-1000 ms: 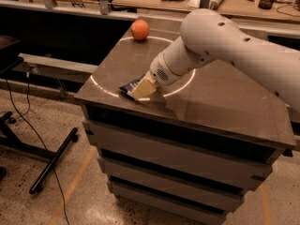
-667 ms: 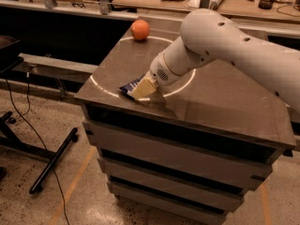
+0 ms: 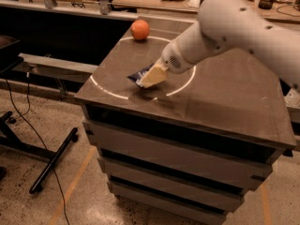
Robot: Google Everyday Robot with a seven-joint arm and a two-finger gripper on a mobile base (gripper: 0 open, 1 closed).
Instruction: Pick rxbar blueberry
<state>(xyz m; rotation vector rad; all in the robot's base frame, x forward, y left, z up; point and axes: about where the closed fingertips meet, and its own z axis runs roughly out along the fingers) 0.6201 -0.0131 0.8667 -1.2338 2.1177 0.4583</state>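
Note:
The rxbar blueberry (image 3: 137,76) is a flat bar in a dark blue wrapper with white print. It sits between the cream-coloured fingers (image 3: 152,78) of my gripper (image 3: 149,78), with only its left end showing. The gripper is shut on the bar and holds it tilted, a little above the dark table top (image 3: 225,97), near the table's front left part. A shadow lies on the table right below it. My white arm (image 3: 225,27) comes in from the upper right.
An orange (image 3: 140,29) sits at the far left corner of the table top. A white circle line (image 3: 108,90) is marked on the top. Drawer-like fronts (image 3: 173,158) lie below. A black stand leg (image 3: 51,161) and cables lie on the floor at left. Cluttered desks stand behind.
The gripper has risen and moved a little to the right and back with the blue bar in it. The bar now hangs clear of the table top.

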